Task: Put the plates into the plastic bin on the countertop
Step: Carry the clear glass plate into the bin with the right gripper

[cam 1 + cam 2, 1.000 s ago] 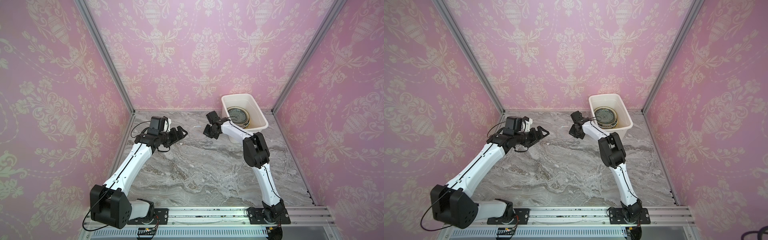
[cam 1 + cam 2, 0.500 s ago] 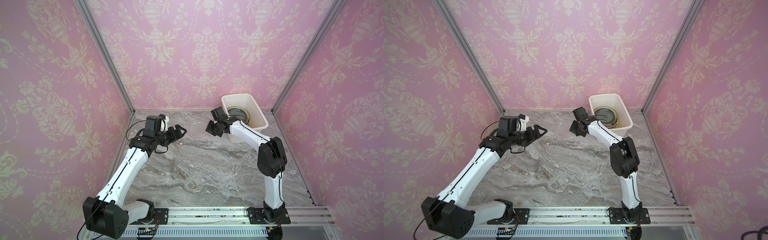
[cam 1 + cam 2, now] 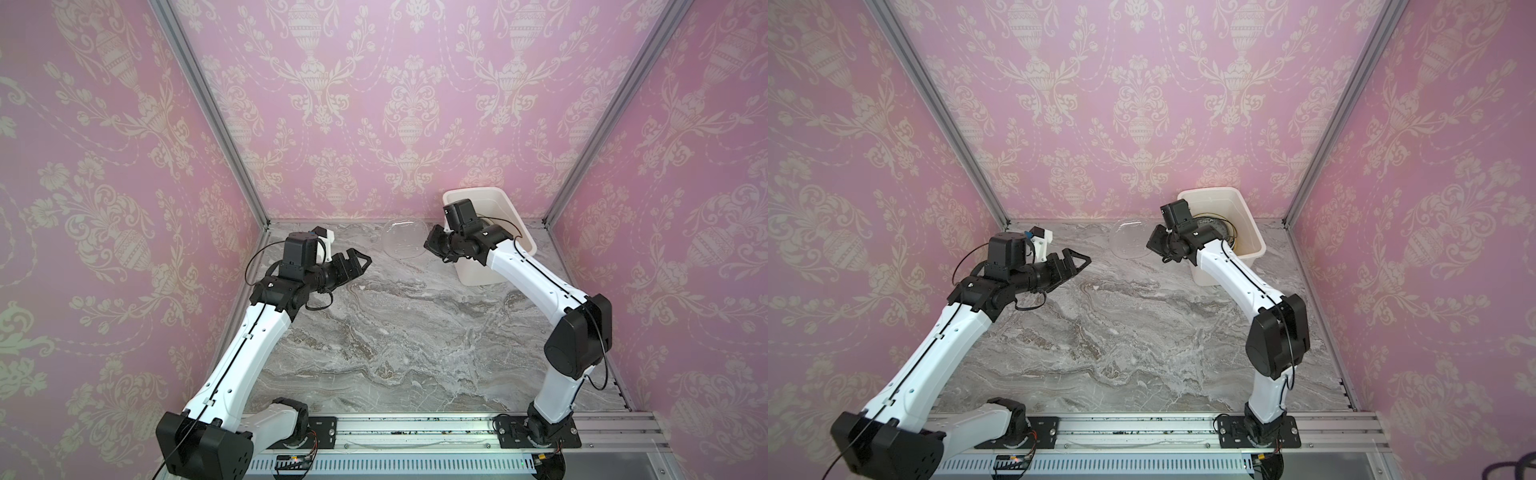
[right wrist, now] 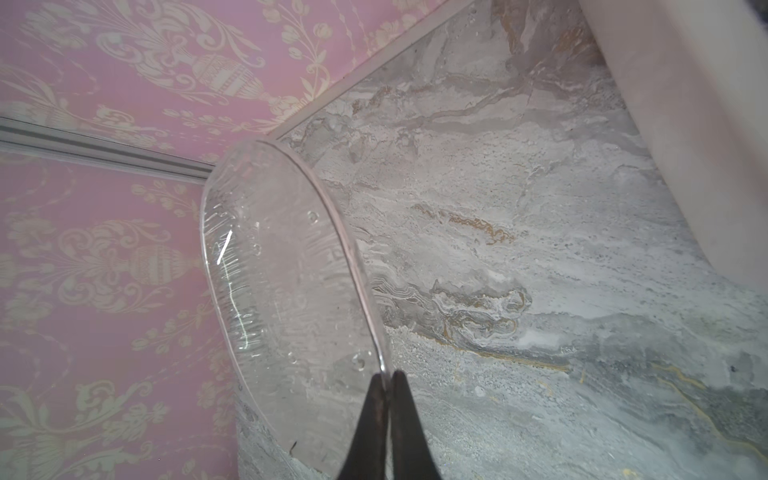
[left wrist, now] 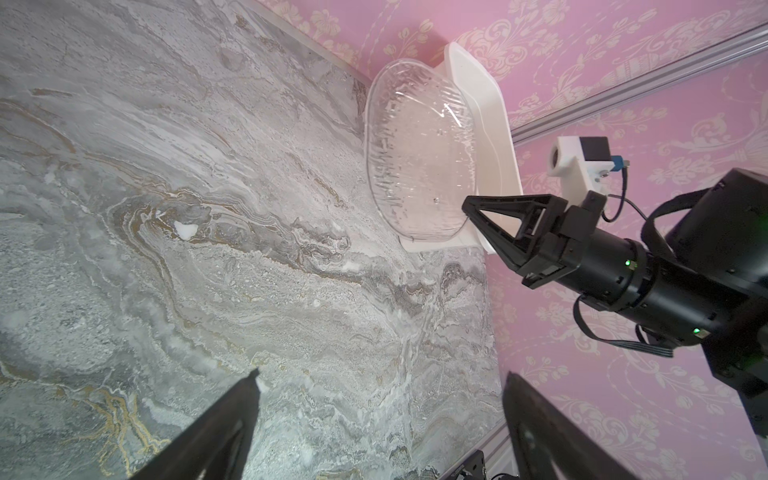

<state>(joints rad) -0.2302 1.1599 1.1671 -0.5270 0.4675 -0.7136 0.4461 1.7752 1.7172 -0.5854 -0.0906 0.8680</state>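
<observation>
Since the near stretch of the counter [image 3: 395, 353] lies bare of dishes, we judge the task close to its end. Farther in, our left hand [image 3: 360, 266] hangs above the marble with its jaws spread wide and nothing between them. Beyond it our right hand [image 4: 386, 378] pinches the rim of a clear glass plate [image 3: 405, 240], lifted on edge just beside the plastic bin [image 3: 1212, 191] in the far right corner. The step in hand, as we read it, is carrying this plate to the bin; the next move calls for raising it over the rolled rim, tipping it flat and easing it onto the stack of plates [image 3: 1225, 228] inside before the jaws part. The right arm covers most of that stack, so we cannot count its plates, and the glass nearly vanishes against the marble.
</observation>
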